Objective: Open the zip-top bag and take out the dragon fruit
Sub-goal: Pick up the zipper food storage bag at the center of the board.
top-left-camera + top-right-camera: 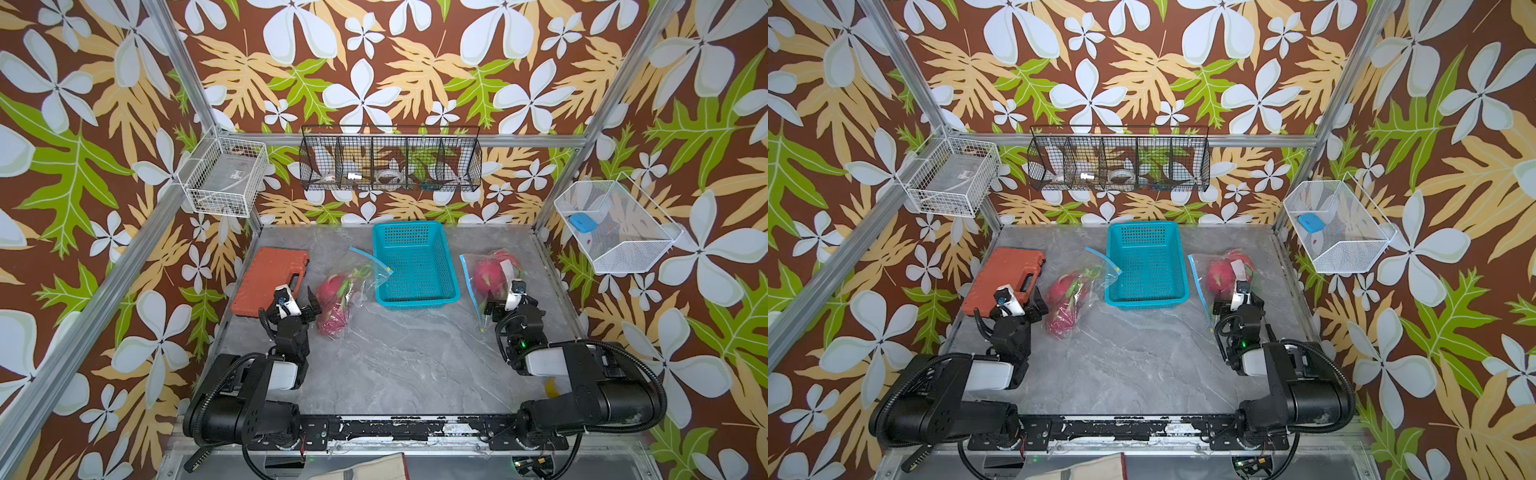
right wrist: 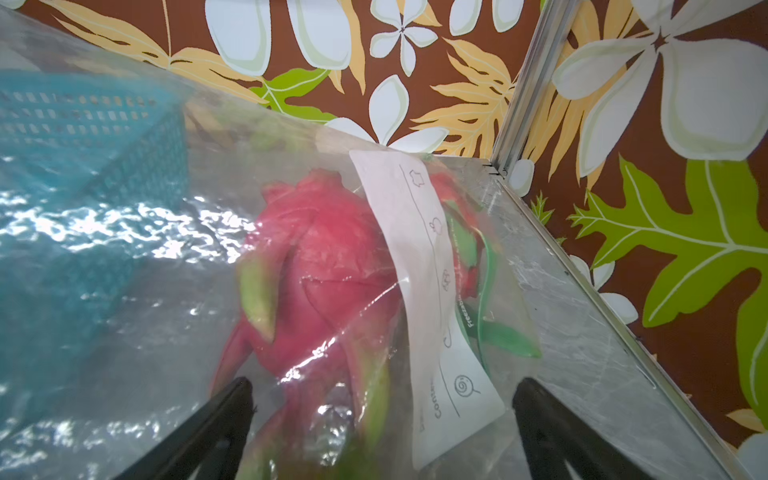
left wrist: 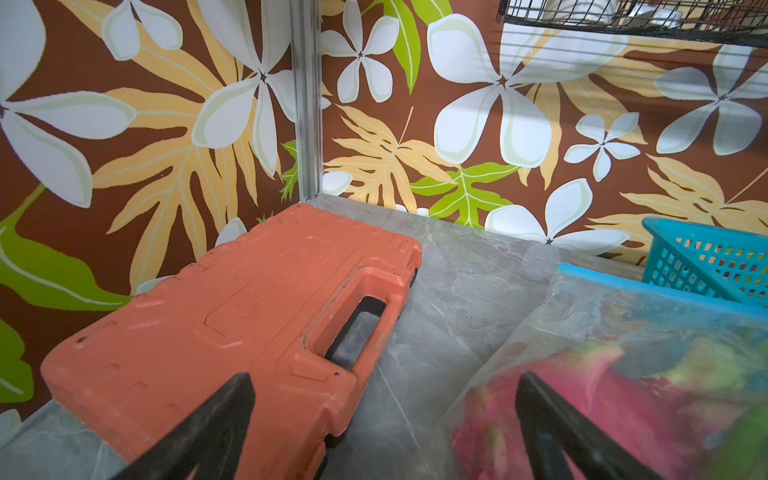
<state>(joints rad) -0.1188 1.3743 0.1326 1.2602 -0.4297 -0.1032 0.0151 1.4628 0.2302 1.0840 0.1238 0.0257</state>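
Orange plastic tool case (image 1: 266, 278); left gripper (image 3: 384, 376), jaws wide, empty; clear zip-top bag (image 1: 365, 286), two magenta dragon fruit (image 1: 330, 289) inside; teal perforated basket (image 1: 415, 302); second bag (image 2: 145, 353), red fruit (image 2: 328, 266) inside, right gripper (image 2: 383, 380) spread at it. Film likely slippery: pinch blue zipper edge (image 1: 370, 257).

white panel (image 2: 419, 266): write-on strip printed on the clear zip bag (image 2: 124, 324), seen close in the right wrist view
word on panel: "conte…" in dark letters along the strip; the last letters blur out
smaller word beside it: too blurred to read
green print (image 2: 464, 311): "freez…" running along the panel's edge; the rest cannot be read
signs on panel: a column of small outline pictures beside a ruled line; one is a spiral sign (image 2: 462, 385), the others too faint to name
panel in both top views: too small to read
orange case (image 3: 232, 307): moulded marks in the lid, no letter legible
clear box (image 1: 226, 174): lies in a white wire basket (image 1: 216, 205); dark label strip, unreadable
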